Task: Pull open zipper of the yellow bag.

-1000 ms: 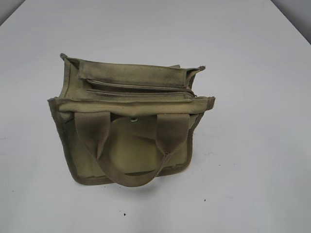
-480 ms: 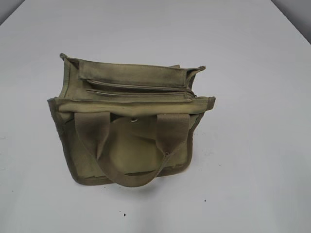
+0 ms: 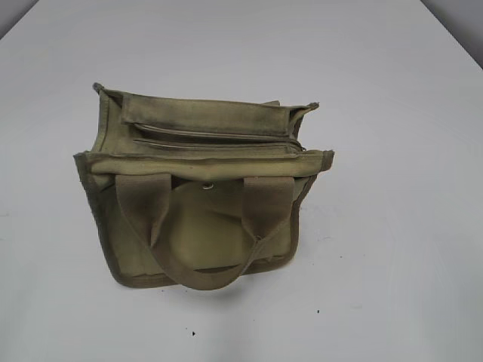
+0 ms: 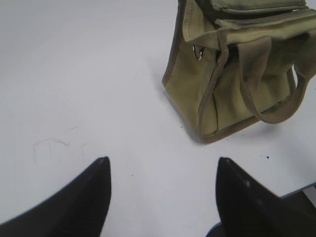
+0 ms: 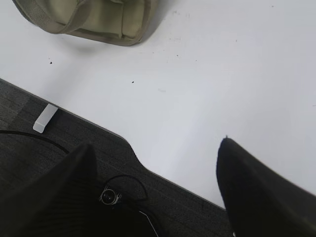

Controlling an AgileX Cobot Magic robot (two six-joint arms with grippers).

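Bag status: yellow bag (image 3: 204,188) sits on the white table (image 3: 392,226), roughly mid-frame in the exterior view, top facing the camera. Zipper (image 3: 219,145) runs left-right along the top panel; it looks closed along its length, small pull tab at the right end near the corner, too small to read clearly. One webbing handle (image 3: 200,234) flops forward over the front face, looping down toward the bottom edge. Small silver snap stud (image 3: 208,185) shows between the handle's two straps. Neither of my arms appears in the exterior view. Left gripper (image 4: 163,197): fingers spread wide, nothing between them, hovering over bare table. From the left wrist view the bag is up and to the right, well apart from the fingertips, with a metal ring (image 4: 198,52) on its side seam. Right gripper (image 5: 153,192): fingers also wide apart, empty, positioned over the table's near edge with dark floor (image 5: 29,158) and a cable below. Only the bag's bottom corner shows at the top left of the right wrist view, well apart from my fingers.
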